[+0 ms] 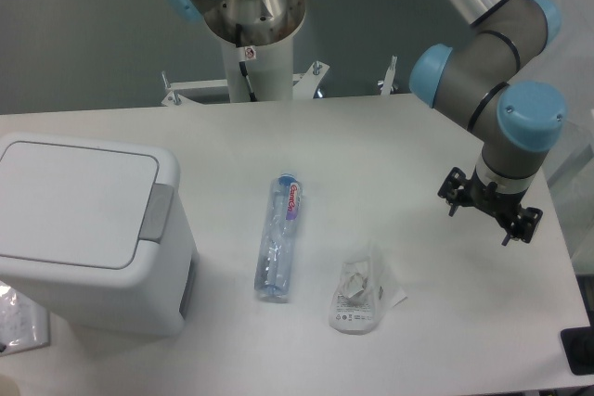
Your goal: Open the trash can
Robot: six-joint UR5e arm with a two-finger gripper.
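Observation:
The trash can (88, 238) is a large white boxy bin at the left of the table. Its flat lid (74, 201) lies down shut, and a grey push tab (156, 213) sits on the lid's right edge. My gripper (489, 205) hangs over the right side of the table, far from the bin. The black gripper shows under the blue-capped wrist (527, 116). The fingers are in view, and they are open. Nothing is seen in the gripper.
A clear plastic water bottle (278, 238) lies on its side mid-table, right of the bin. A crumpled clear packet (360, 289) lies nearer the front. The robot's base column (252, 34) stands at the back edge. A black object (580, 351) sits at the front right corner.

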